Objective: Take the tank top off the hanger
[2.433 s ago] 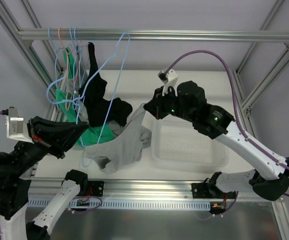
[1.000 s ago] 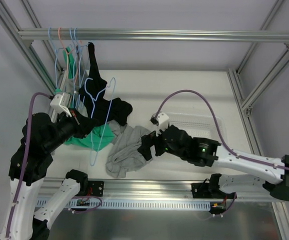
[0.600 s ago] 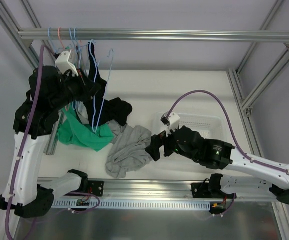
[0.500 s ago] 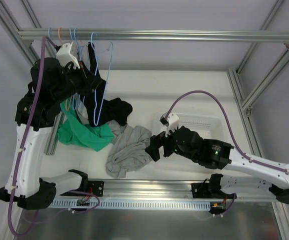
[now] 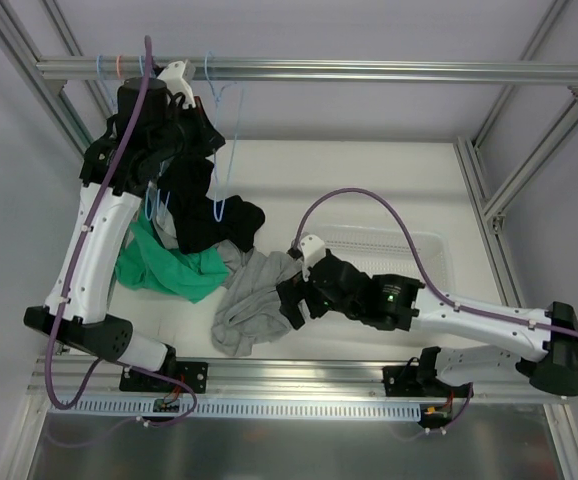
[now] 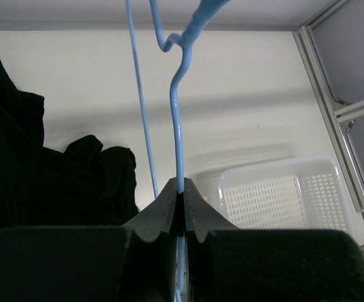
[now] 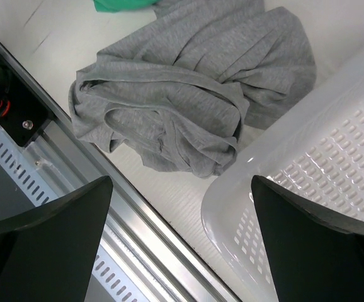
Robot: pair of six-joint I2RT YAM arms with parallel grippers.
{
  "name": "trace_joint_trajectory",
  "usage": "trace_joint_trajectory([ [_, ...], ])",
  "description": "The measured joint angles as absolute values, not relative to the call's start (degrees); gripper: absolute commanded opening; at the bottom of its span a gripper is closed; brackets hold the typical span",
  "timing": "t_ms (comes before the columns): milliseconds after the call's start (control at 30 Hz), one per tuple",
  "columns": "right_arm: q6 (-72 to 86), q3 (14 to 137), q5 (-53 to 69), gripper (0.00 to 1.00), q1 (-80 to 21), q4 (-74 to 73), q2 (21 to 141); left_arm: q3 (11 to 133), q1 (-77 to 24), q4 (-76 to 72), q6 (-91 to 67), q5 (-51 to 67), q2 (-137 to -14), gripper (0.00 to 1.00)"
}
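The grey tank top [image 5: 254, 300] lies crumpled on the table near the front edge, free of the hanger. In the right wrist view the tank top [image 7: 188, 113] is just beyond my right gripper [image 7: 179, 182], which stands open and empty above the table edge. From above, the right gripper [image 5: 294, 300] is at the tank top's right side. My left gripper [image 5: 204, 125] is raised by the top rail, shut on the light-blue hanger [image 5: 219, 150]. The hanger's wire [image 6: 177, 126] runs up from between the pinched left gripper [image 6: 182, 187]. Its hook sits at rail height.
A black garment [image 5: 204, 215] and a green garment [image 5: 164, 265] lie left of the tank top. Several other hangers [image 5: 119, 65] hang on the top rail [image 5: 369, 70]. A white basket [image 5: 439, 250] stands at the right, its rim [image 7: 232, 189] close to the right gripper.
My left arm has moved the bare blue hanger across and down to the top rail. The right gripper moved lower over the tank top and opened.
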State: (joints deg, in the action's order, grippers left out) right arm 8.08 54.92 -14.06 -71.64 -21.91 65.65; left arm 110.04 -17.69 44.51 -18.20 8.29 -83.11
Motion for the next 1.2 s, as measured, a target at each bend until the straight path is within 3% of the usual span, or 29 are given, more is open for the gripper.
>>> trace_joint_trajectory([
  [367,7.09,56.36,-9.17,1.00,-71.64,-16.82,75.70,110.52,-17.69,43.75,-18.26,7.27,-87.02,0.00],
  [400,6.94,56.71,-8.82,1.00,-71.64,-16.56,76.66,110.54,-17.69,43.75,-18.26,7.27,-87.00,0.06],
  [533,5.93,58.02,-8.82,0.99,-71.85,-15.35,80.51,109.12,-18.06,43.18,-18.50,6.92,-86.19,0.44],
  [700,3.99,59.09,-9.17,0.99,-72.03,-15.20,85.76,102.26,-18.76,43.72,-18.83,6.44,-81.03,0.73],
  [733,3.73,59.33,-9.21,1.00,-72.07,-15.22,86.59,100.86,-18.79,43.81,-18.96,6.42,-79.37,0.98],
  [900,1.52,62.52,-10.07,1.00,-73.03,-15.64,92.03,94.41,-18.79,43.92,-19.92,6.35,-67.99,0.99],
  [1200,-4.10,67.35,-12.75,0.99,-73.28,-15.18,100.31,77.65,-18.79,43.27,-20.18,7.44,-35.05,0.99],
])
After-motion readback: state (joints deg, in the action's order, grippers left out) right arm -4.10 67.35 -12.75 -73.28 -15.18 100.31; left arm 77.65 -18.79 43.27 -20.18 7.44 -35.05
